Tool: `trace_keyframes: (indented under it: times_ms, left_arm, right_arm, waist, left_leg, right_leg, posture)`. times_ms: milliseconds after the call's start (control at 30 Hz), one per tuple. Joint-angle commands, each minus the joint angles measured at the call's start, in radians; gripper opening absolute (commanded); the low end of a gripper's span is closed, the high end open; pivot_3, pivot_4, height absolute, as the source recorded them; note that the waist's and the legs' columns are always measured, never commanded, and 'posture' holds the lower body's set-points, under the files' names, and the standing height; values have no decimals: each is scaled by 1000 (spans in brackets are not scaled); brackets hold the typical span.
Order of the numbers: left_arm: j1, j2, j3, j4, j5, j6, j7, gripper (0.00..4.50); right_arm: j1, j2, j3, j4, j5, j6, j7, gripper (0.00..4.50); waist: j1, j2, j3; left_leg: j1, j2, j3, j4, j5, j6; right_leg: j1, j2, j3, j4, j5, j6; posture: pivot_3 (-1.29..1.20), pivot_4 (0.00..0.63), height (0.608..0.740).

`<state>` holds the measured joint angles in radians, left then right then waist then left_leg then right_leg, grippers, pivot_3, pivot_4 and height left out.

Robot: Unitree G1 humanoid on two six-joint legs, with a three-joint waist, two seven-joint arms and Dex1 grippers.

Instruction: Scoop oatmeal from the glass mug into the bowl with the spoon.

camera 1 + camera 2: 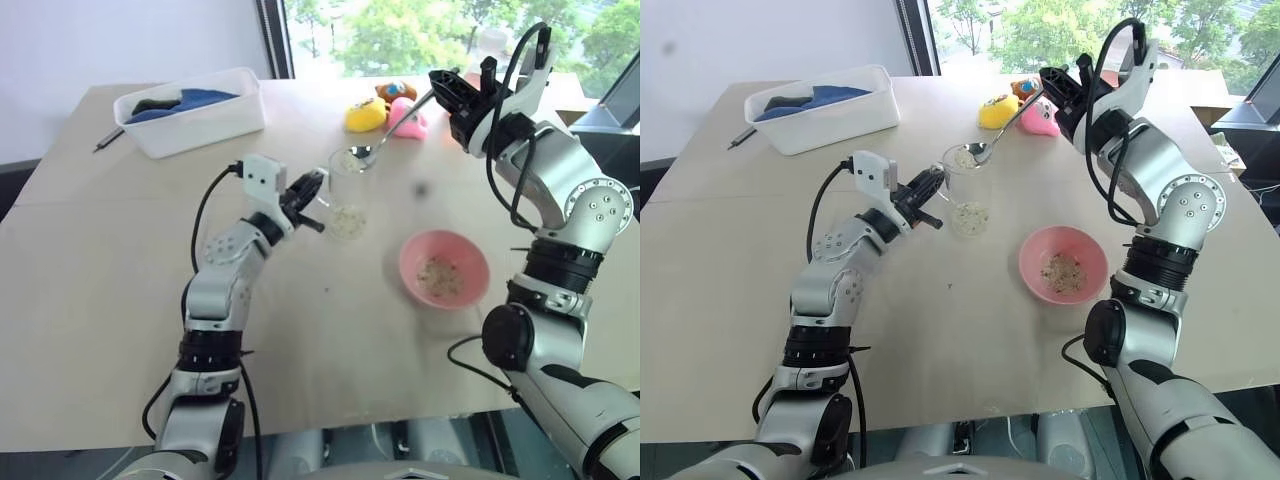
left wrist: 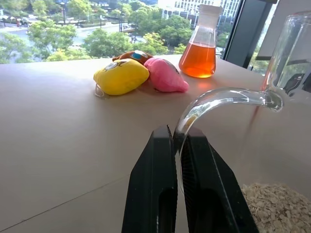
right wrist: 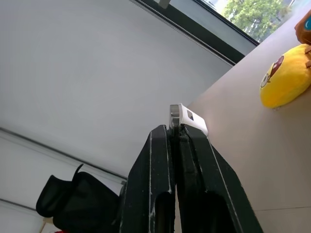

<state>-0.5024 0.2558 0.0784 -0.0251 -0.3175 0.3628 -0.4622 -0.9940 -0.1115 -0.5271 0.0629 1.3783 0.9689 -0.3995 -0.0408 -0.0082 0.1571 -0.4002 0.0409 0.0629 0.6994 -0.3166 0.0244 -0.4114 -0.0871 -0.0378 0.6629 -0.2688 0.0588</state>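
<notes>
Left gripper (image 1: 930,190) clamps the mug (image 1: 966,193) handle on the table (image 1: 730,250). Right gripper (image 1: 1058,92) pinches the spoon (image 1: 992,140), loaded with oatmeal (image 1: 967,157) at the mug's rim. Scoop step lifting out; next, carry level to the pink bowl (image 1: 1062,265) and tip.

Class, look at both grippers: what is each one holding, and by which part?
The left gripper pinches the glass mug by its side handle. The right gripper clamps the spoon at the end of its handle.
</notes>
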Motion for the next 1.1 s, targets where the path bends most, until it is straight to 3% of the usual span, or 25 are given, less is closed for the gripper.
trace_keyframes:
  times_ms: [33, 633, 1100]
  left_arm:
    - [-15, -7, 16, -22, -17, -38, -1, 212]
    - [-21, -21, 10, -11, -13, -43, -1, 212]
    - [-29, -18, 2, 16, -9, -56, -13, 212]
  right_arm:
    - [6, -1, 5, -43, 64, -33, -35, 0]
    - [86, 54, 15, -51, 305, -216, -237, 0]
    - [135, -2, 60, -117, 418, -276, -248, 0]
  waist:
    - [0, 0, 0]
    - [0, 0, 0]
    - [2, 0, 0]
  left_leg:
    - [0, 0, 0, 0, 0, 0]
    - [0, 0, 0, 0, 0, 0]
    - [0, 0, 0, 0, 0, 0]
  right_leg:
    - [0, 0, 0, 0, 0, 0]
    - [0, 0, 0, 0, 0, 0]
    - [0, 0, 0, 0, 0, 0]
  posture:
    - [0, 150, 740]
    - [0, 150, 740]
    - [0, 150, 740]
